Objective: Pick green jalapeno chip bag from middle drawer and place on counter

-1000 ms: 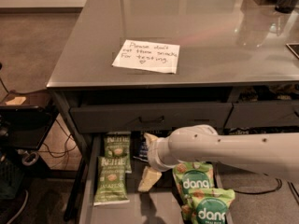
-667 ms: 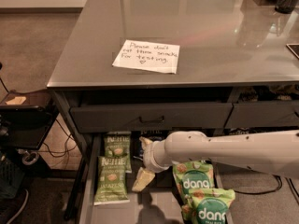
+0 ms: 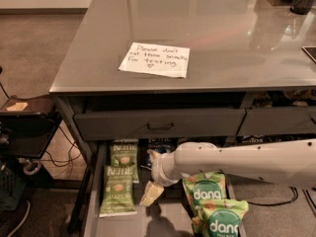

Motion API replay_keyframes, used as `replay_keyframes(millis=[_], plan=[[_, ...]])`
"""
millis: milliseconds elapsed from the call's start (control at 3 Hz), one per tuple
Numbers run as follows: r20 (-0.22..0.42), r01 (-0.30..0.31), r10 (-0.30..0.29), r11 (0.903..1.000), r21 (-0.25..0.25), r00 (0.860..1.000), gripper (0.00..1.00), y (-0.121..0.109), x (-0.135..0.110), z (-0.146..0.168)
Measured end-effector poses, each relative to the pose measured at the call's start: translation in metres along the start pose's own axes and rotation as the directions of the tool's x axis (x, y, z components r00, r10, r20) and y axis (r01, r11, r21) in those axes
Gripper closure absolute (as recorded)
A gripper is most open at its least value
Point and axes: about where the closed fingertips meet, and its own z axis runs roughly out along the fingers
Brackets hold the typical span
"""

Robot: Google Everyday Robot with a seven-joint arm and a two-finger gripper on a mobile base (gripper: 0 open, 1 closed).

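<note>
**Drawer pick, approach stage.** The surface, glossy and grey, carries a handwritten note near its front edge. Beneath it is a closed top drawer, and beneath that the middle drawer stands pulled out with its contents exposed. The arm reaches in from the right, low over the open drawer.

In the right half of the drawer, two dang bags overlap. In the left half, two pale green Kettle bags lie flat, one behind the other. The front bag, lettered JALAPENO along its lower edge, is the readier target. The rear bag meets its top edge. A dark bag lies at the back, just beside the rear bag.

The gripper hangs in the gap between the Kettle bags and the dang bags, just right of the front bag and not touching it. Its fingers appear spread and empty, though the drawer's shadow makes the farther one hard to trace.

**Technique.**
- The next move calls for a shift left until the fingers straddle the front bag's right side.
- A flat, light foil bag gives little to pinch, so the fingers should likely press down and gather a fold of the body rather than a sealed corner.
- The grasp should stay clear of the rear bag, so that two bags are not lifted together.
- The bag should rise straight up and clear the top drawer's front before it crosses to the surface.
- It is best set down on a bare stretch away from the note.
</note>
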Motion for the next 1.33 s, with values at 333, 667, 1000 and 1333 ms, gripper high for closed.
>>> replay_keyframes(millis=[333,667,1000,1333], plan=[[0.054,0.002,-0.002,0.9999,-0.010,0.999,0.00,0.014,0.003,0.022],[0.127,0.021,-0.019,0.9997,-0.015,0.992,0.00,0.022,-0.003,0.053],[0.190,0.071,-0.068,0.9974,-0.010,0.979,0.00,0.027,-0.016,0.081],[0.228,0.151,-0.145,0.9884,-0.010,0.963,0.00,0.026,-0.030,0.106]])
